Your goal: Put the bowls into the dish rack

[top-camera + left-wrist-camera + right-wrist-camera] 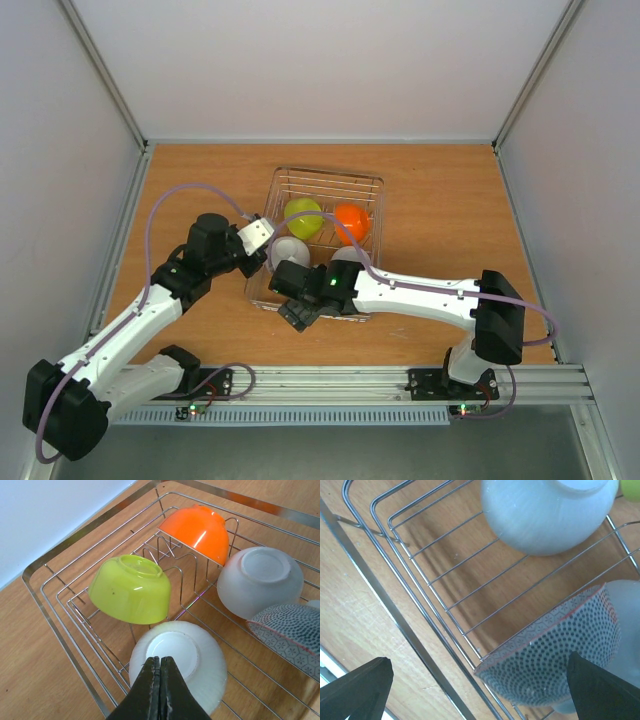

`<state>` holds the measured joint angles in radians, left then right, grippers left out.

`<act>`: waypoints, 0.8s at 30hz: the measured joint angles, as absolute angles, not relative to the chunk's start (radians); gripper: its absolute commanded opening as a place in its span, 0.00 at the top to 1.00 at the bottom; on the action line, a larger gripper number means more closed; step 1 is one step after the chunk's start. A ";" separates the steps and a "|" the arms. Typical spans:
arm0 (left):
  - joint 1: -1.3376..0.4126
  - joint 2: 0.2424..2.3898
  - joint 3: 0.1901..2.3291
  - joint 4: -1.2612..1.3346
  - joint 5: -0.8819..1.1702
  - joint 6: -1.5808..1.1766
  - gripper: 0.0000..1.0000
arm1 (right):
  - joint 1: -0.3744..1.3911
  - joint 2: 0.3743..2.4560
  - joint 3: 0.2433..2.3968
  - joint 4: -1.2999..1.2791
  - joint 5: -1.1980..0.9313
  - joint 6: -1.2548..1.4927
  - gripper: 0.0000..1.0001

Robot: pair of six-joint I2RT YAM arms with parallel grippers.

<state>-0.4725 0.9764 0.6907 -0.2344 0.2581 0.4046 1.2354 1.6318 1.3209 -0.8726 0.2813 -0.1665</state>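
The dotted bowl [555, 650] leans at the near side of the dish rack [330, 175], just ahead of the right hand [476, 659], which is wide open and empty. The left hand [159, 662] is pinched shut, empty, above a white bowl [200, 665].

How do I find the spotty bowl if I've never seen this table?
Find the silver wire dish rack on the wooden table. At its near side, next to a white bowl, leans the spotty bowl. Only it has dark dots and a red rim; the others are plain.
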 measured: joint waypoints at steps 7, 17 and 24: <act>-0.472 0.975 0.691 -0.234 0.258 0.405 1.00 | 1.234 1.632 1.317 -0.863 0.242 -0.171 0.03; -0.472 0.975 0.691 -0.234 0.258 0.405 0.99 | 1.234 1.625 1.305 -0.852 0.228 -0.171 0.03; -0.472 0.975 0.691 -0.234 0.259 0.405 0.99 | 1.234 1.614 1.298 -0.844 0.228 -0.170 0.03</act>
